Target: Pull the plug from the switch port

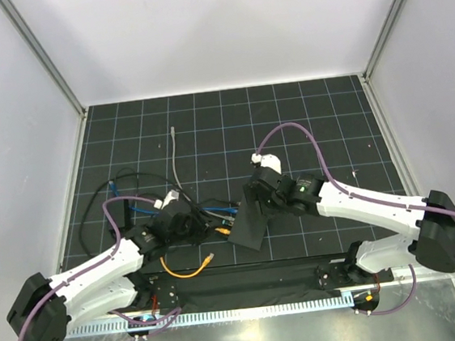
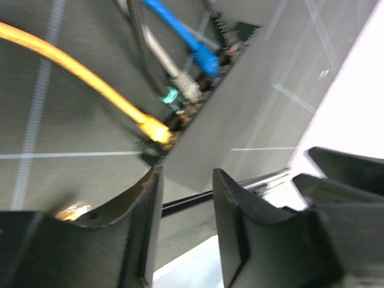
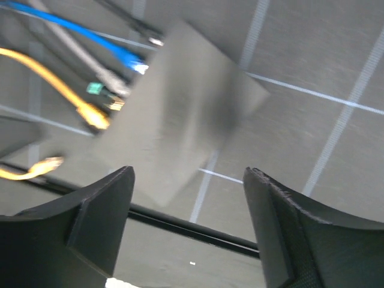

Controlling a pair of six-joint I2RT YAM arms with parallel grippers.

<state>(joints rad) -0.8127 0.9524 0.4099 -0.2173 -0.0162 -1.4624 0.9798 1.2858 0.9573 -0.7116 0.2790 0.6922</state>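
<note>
Your left gripper (image 2: pixel 186 175) is parted a little, holding nothing, with the yellow plug (image 2: pixel 153 129) in the box (image 2: pixel 240 120) edge just ahead of its fingertips; your right gripper (image 3: pixel 189 174) is spread wide, empty, over the box

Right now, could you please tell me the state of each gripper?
Left gripper: open, holding nothing.
Right gripper: open, holding nothing.

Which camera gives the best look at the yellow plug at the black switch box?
The left wrist view: the yellow plug looks largest there, seated at the edge of the switch box. The right wrist view shows it smaller and blurrier. The top view shows just a yellow speck at the box's edge.
</note>
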